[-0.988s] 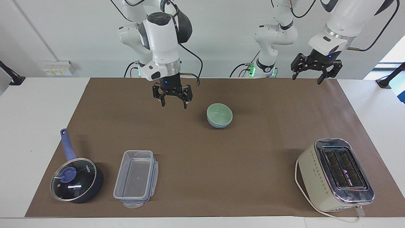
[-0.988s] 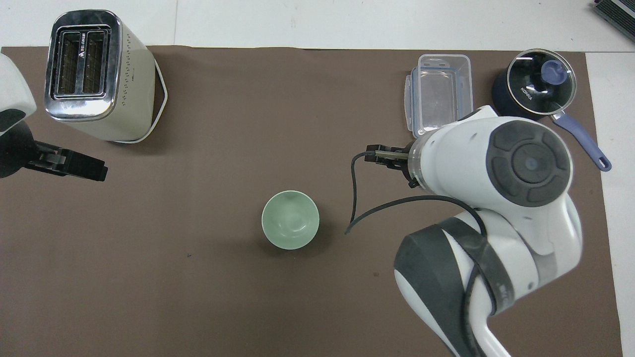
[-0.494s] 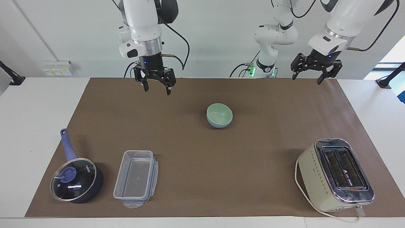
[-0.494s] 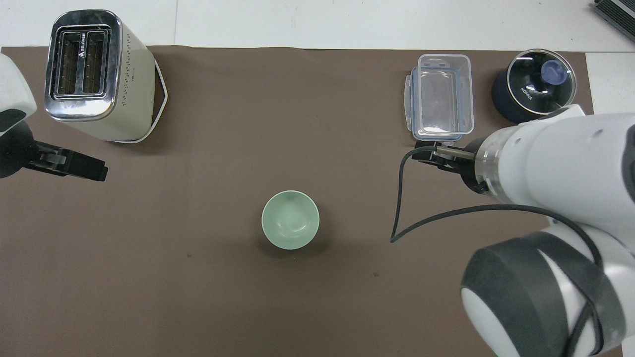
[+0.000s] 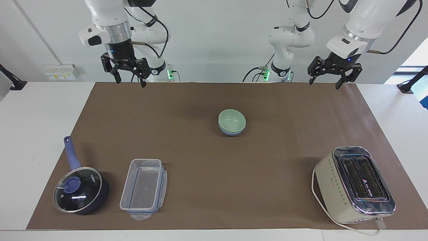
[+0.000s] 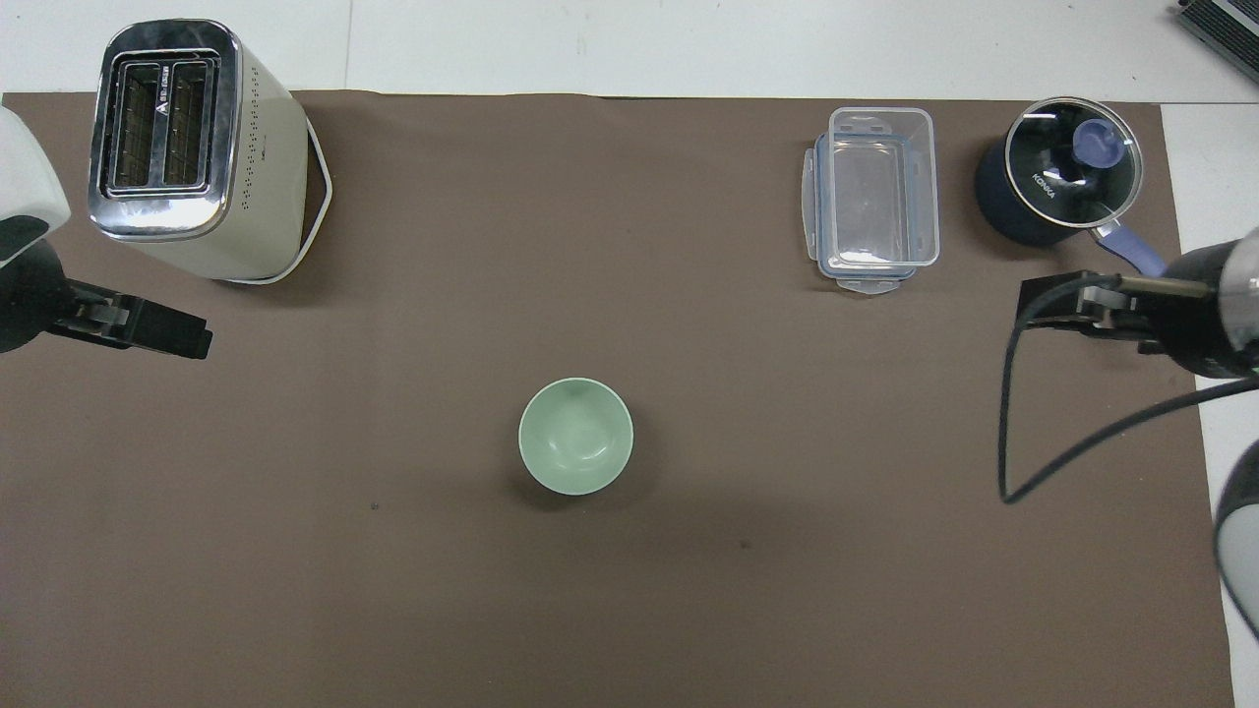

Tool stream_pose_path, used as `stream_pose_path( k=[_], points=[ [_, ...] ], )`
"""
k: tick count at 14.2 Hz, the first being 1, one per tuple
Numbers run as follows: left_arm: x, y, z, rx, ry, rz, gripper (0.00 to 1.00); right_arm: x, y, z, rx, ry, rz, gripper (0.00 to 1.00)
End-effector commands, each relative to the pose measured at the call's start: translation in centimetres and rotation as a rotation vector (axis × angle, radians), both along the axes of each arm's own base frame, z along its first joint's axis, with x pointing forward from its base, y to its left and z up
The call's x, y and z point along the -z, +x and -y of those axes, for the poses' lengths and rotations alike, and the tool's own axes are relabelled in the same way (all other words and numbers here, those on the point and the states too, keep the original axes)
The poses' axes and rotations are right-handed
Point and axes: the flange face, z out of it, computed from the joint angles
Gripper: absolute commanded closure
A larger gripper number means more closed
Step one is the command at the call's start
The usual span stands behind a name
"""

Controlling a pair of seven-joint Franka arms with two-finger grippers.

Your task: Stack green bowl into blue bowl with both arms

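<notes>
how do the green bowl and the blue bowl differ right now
Colour: the green bowl is pale mint, the blue bowl periwinkle.
Position: the green bowl sits nested inside the blue bowl, which rests on the brown mat.
Visibility: the green bowl's inside shows fully; the blue bowl shows only as a band under it in the facing view, and is hidden in the overhead view.
Shared: both are round, plain, upright and untouched by either gripper.
</notes>
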Motion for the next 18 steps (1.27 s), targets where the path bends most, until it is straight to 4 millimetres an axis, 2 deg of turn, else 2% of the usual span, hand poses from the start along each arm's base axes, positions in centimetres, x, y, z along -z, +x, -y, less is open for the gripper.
stream_pose_path(
  k=[1, 3, 5, 7, 10, 11, 14, 18],
  points=[
    [-0.1, -0.7, -0.6, -0.004, 0.015, -0.001, 0.0, -1.1, -1.0, 4.0, -0.056, 0.02, -0.046, 0.0],
    [-0.1, -0.6, -0.6, -0.004, 0.014, 0.003, 0.0, -1.8, -1.8, 6.3, -0.14, 0.016, -0.052, 0.0],
    [-0.2, -0.5, -0.9, -0.01, 0.014, -0.003, 0.0, -0.3, -2.1, 6.5, -0.156, 0.02, -0.101, 0.0],
    [0.0, -0.2, -1.4, -0.019, 0.013, -0.011, 0.0, 0.0, -2.3, 6.8, -0.156, 0.024, -0.129, 0.0],
    [-0.1, -0.1, -1.8, -0.027, 0.017, -0.013, 0.0, 0.8, -2.1, 10.8, -0.075, 0.09, -0.132, 0.0],
    [-0.2, -0.1, -1.8, -0.025, 0.019, -0.011, 0.0, 0.9, -2.1, 11.4, -0.071, 0.091, -0.13, 0.0],
    [-0.4, -0.3, -1.9, -0.026, 0.02, -0.007, 0.0, 1.1, -1.2, 11.1, -0.073, 0.064, -0.113, 0.0],
    [-0.4, -0.3, -1.9, -0.026, 0.02, -0.007, 0.0, 1.4, -1.0, 9.8, -0.109, 0.049, -0.094, 0.0]
  ],
)
